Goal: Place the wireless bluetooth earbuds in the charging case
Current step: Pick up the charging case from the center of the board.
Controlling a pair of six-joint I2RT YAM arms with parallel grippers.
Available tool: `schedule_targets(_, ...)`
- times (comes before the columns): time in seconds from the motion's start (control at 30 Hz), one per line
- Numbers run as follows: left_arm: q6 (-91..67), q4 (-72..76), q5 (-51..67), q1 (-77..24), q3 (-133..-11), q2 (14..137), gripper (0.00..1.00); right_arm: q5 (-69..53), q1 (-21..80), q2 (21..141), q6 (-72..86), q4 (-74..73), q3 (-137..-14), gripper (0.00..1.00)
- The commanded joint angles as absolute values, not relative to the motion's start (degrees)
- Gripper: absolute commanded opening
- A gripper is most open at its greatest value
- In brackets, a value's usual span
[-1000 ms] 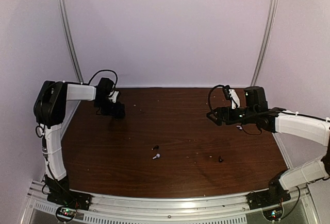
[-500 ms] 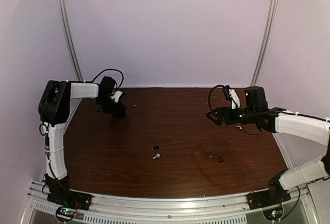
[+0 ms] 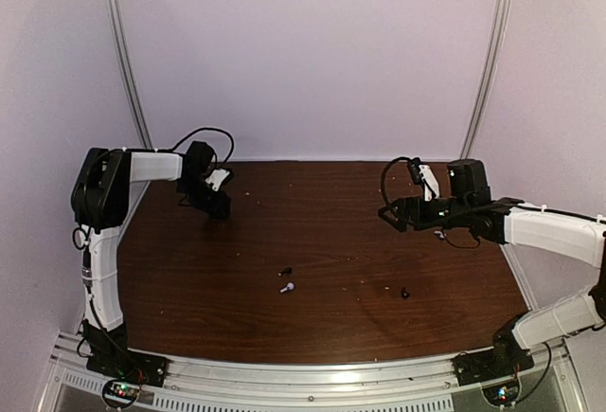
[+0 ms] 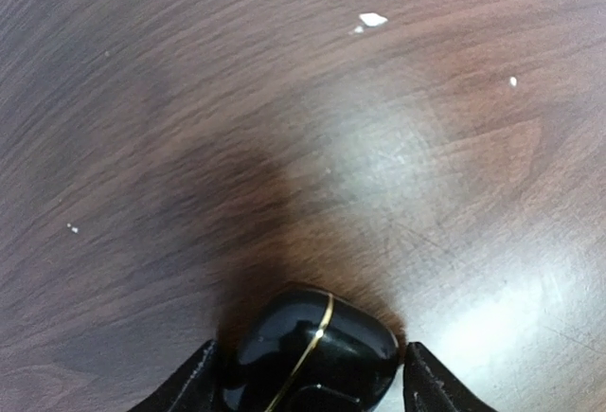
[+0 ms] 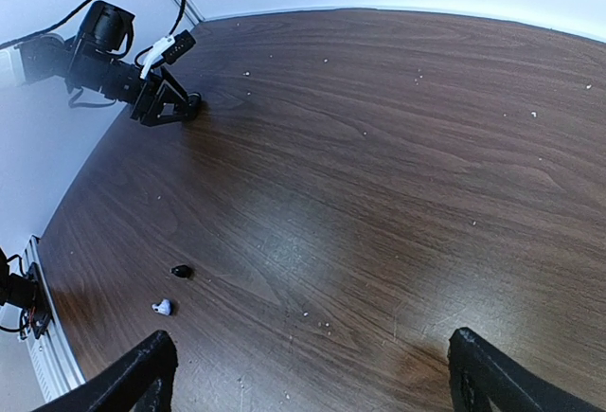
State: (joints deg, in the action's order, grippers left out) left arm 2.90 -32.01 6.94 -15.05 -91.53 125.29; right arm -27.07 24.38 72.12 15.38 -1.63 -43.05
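At the far left of the counter (image 3: 331, 241), left gripper (image 4: 308, 388) flanking the black charging case (image 4: 312, 336); clamped or not, cannot tell. Squeeze evenly, keep it level, bring it to the earbuds (image 3: 286, 288) lying mid-counter. Right gripper (image 5: 312, 374) wide open, empty.

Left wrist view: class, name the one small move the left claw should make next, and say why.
Probably close the left claw fully onto the black charging case. Its fingers stand on either side of the case, which rests on the table; whether they already press it is unclear, so lifting now might drop it.
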Motion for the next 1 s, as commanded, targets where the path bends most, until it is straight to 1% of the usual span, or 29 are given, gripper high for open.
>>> schedule_targets(0.0, 5.63, -36.23, 7.21, -16.32, -91.70, 127.05, 0.63, -27.82, 24.07, 72.16, 15.60, -0.20, -43.95, 1.00)
schedule_targets(0.27, 6.26, -37.86, 6.39, -17.36, -90.76, 126.89, 0.53, -28.22, 24.03, 72.40, 16.25, -0.18, -44.01, 1.00)
schedule_targets(0.5, 6.55, -35.87, 7.92, -18.72, -89.89, 126.21, 0.39, -28.16, 24.00, 71.92, 16.78, -0.18, -44.03, 1.00)
schedule_targets(0.77, 6.05, -30.22, 8.21, -22.21, -85.23, 121.77, 0.31, -27.81, 24.06, 71.89, 19.47, -0.18, -42.97, 1.00)
schedule_targets(0.97, 6.78, -24.90, 6.71, -27.81, -80.46, 118.15, 0.26, -27.81, 24.12, 72.34, 23.01, 3.42, -41.13, 1.00)
